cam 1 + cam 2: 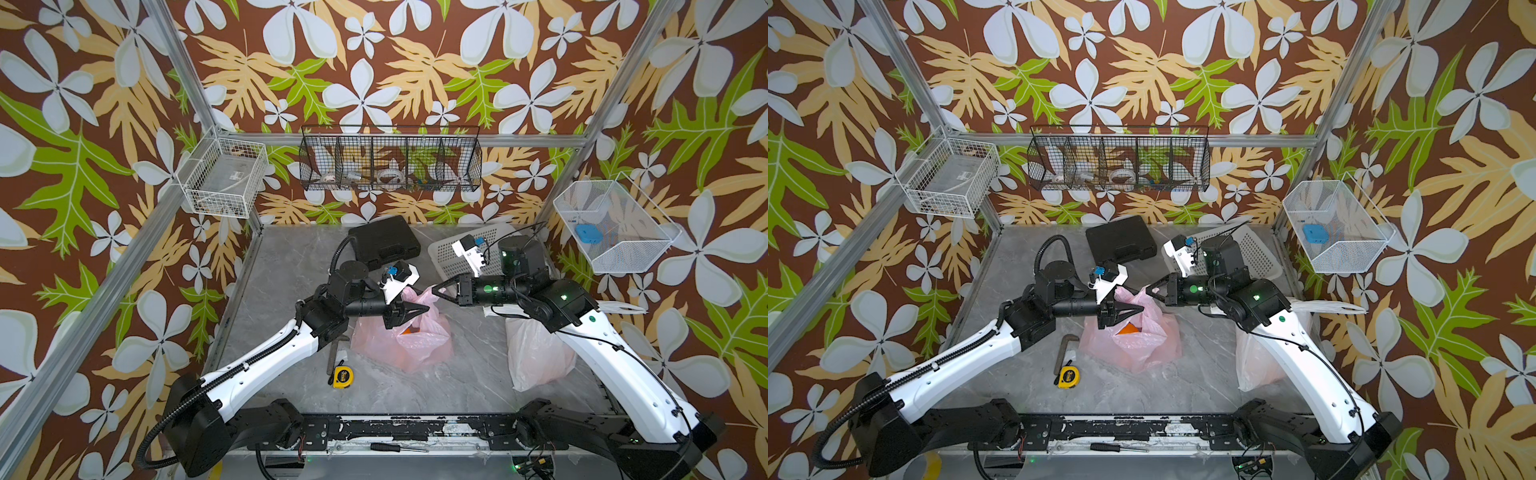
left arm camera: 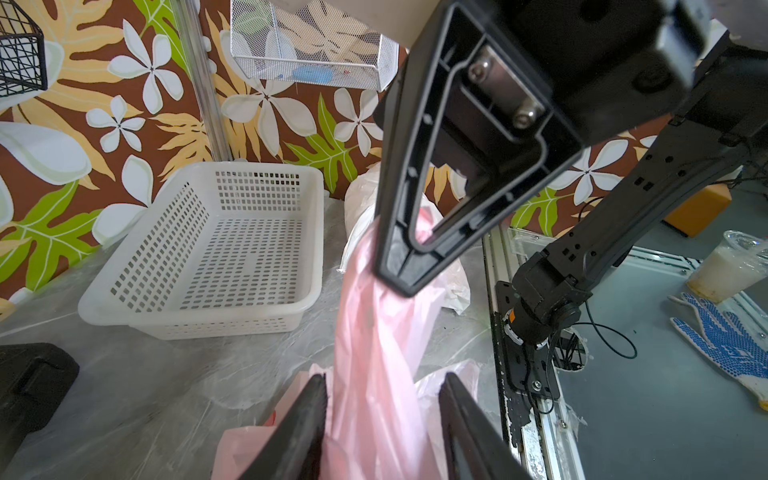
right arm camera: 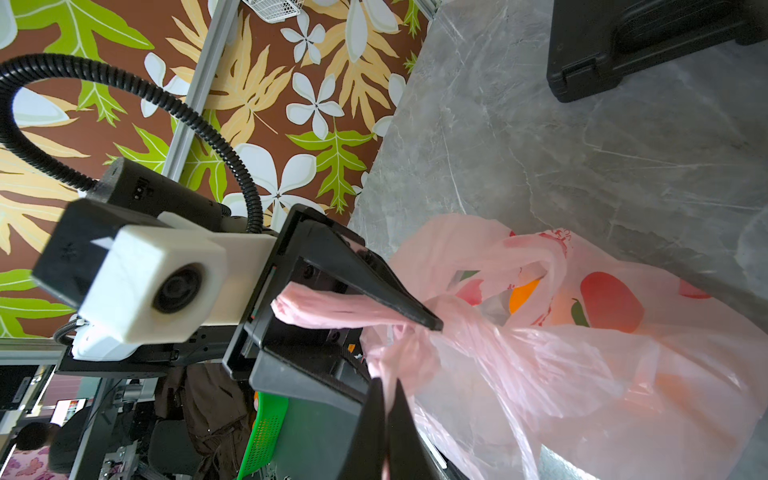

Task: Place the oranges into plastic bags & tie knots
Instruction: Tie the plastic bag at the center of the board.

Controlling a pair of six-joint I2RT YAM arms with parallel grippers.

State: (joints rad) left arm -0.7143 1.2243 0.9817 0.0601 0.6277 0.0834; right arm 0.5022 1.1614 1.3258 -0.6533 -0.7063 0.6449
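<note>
Left arm (image 1: 257, 361) and right arm (image 1: 615, 361) meet over pink bag (image 1: 419, 345), centre of table (image 1: 469, 386). Right gripper (image 3: 386, 399) clamped on its handle strip (image 2: 374, 332), holding tension. Left gripper (image 2: 384, 376) jaws apart around the strip, probably for a regrasp. Orange (image 3: 523, 293) inside. Knot not tight yet, I'd judge.

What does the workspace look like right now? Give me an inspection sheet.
Surface: grey marble-look tabletop.
Job's things: pink bag centre, orange showing inside; white bag partly hidden by the right arm.
Clutter: tape measure, hex key, black case, white basket.
Grippers: left gripper fingers apart around a pink handle strip; right gripper pinching pink bag plastic.
Cables: conduit on left arm; thin cable on right arm.
Surroundings: floral walls, wire baskets.
</note>
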